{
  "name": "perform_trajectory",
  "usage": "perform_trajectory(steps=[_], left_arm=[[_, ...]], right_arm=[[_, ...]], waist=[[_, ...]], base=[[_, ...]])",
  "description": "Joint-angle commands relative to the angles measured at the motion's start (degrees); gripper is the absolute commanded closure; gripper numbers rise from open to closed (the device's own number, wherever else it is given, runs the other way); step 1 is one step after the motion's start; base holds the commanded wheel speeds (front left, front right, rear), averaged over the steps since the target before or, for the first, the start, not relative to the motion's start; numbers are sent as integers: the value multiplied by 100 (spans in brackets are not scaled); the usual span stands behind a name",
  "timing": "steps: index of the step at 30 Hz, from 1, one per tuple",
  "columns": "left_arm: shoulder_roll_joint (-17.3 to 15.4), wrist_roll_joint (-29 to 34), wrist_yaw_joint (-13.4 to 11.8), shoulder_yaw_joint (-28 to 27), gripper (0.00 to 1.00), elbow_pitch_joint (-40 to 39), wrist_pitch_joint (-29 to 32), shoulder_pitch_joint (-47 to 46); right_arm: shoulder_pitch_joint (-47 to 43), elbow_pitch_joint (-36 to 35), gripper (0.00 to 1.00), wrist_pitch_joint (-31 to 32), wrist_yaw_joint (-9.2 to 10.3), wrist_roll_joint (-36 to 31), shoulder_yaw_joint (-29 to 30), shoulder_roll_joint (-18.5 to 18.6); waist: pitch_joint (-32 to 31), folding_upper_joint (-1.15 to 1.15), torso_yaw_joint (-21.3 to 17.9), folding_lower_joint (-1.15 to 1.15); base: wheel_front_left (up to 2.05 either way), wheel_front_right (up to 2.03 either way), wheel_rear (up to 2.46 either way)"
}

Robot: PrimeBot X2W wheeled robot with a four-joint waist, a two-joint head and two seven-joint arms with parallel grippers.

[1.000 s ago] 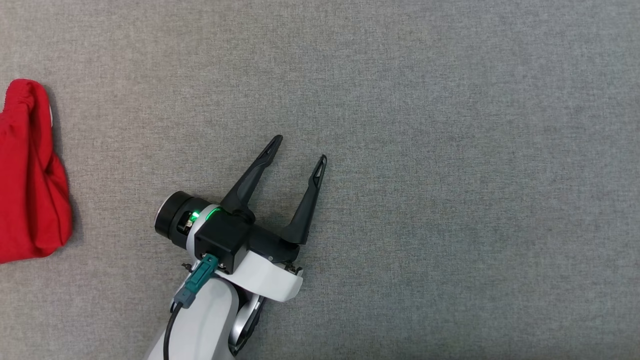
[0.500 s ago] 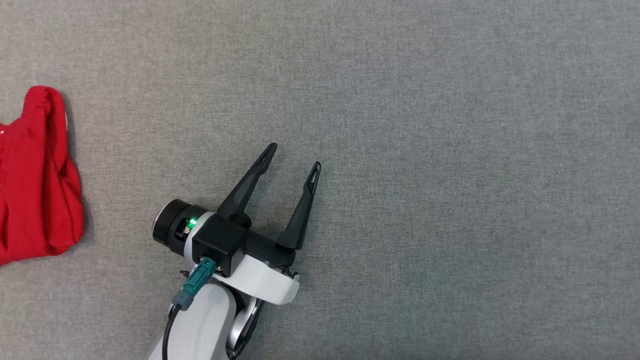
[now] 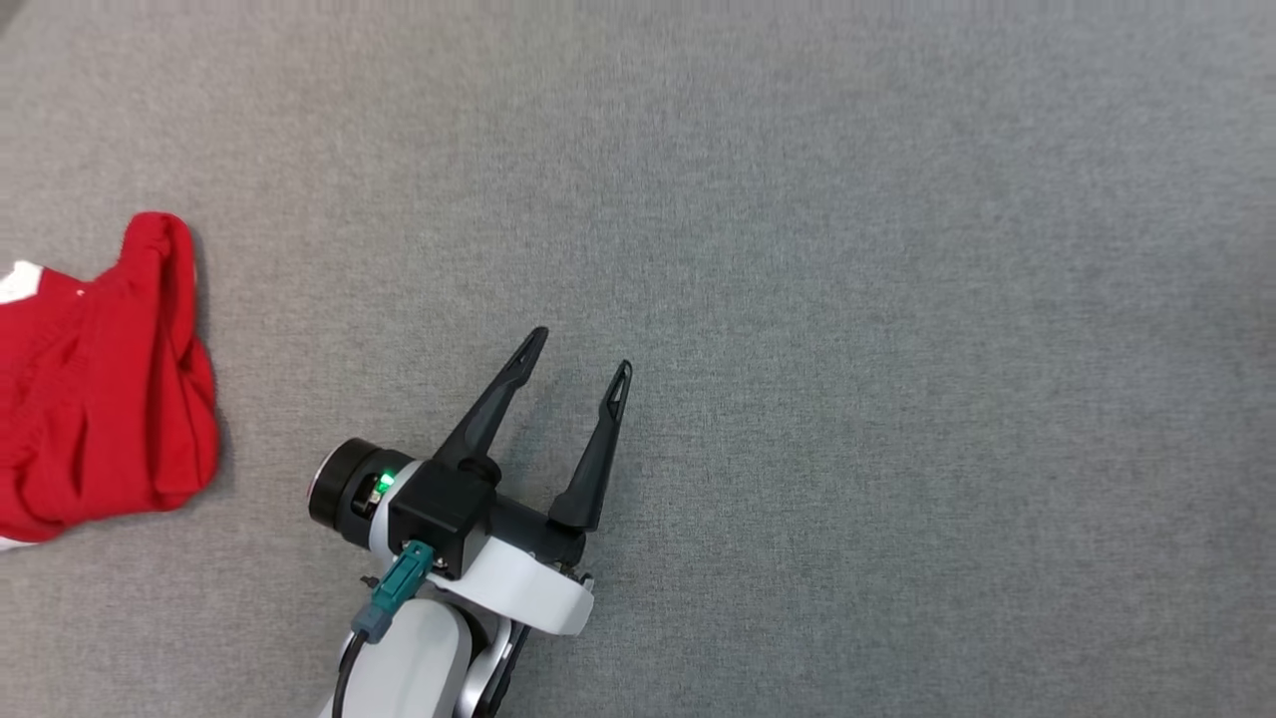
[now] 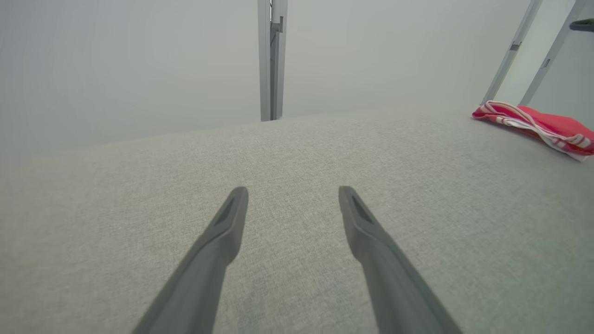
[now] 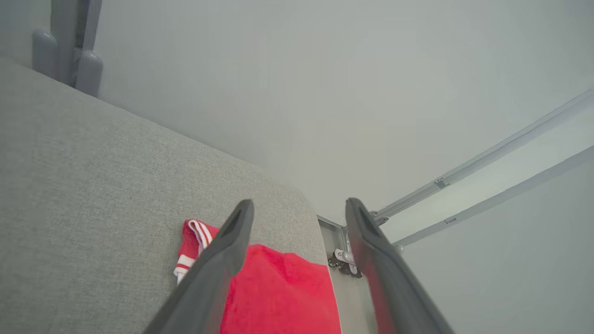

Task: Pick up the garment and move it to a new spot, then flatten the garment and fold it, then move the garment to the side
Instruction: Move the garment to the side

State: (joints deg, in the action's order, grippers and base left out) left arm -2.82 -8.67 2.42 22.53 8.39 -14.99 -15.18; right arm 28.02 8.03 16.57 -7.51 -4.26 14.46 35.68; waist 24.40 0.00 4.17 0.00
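- Head view: whole frame has shifted, so that's the camera panning, not things moving. More of the garment (image 3: 100, 389) is in shot than a second ago, and white trim now shows at its left edge.
- Left gripper (image 3: 580, 351): it has risen a little and shifted slightly over the table (image 3: 847, 349) across the three head frames. Jaws are spread and empty throughout.
- Garment lies bunched on the table at the frame's left edge, well apart from the left gripper.
- Right gripper (image 5: 299, 203): jaws are spread above a second red garment (image 5: 278, 292), nothing pinched between the tips. Reads as released.
- My read: the garment is already parked at the side and both arms are free, so the task is at or near its end. Fold quality is hard to judge because the cloth is partly cut off.
- Right wrist view adds what the head view lacks: the second garment sits right by the table's rounded corner, near the edge, with striped trim at one end.
- Left wrist view: left gripper (image 4: 292, 190) over bare table, with the second garment (image 4: 538, 123) far off as a low, flat heap.
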Motion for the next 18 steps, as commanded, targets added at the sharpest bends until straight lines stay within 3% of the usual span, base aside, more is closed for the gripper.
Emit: perform_trajectory(steps=[1,12,18], left_arm=[[-19,-5,-43,-25,0,11,-21,52],[-19,125,-164,-195,0,126,-21,559],[-19,164,-241,-384,0,129,-21,876]], right_arm=[[58,14,0,-108,4,105,16,-127],[-17,323,0,-1483,4,1138,-612,-1070],[-257,489,0,-2304,4,1711,-1046,-1388]], waist=[[-226,0,10,0],[-1353,0,112,0],[-1866,0,202,0]], base=[[0,0,0],[0,0,0],[0,0,0]])
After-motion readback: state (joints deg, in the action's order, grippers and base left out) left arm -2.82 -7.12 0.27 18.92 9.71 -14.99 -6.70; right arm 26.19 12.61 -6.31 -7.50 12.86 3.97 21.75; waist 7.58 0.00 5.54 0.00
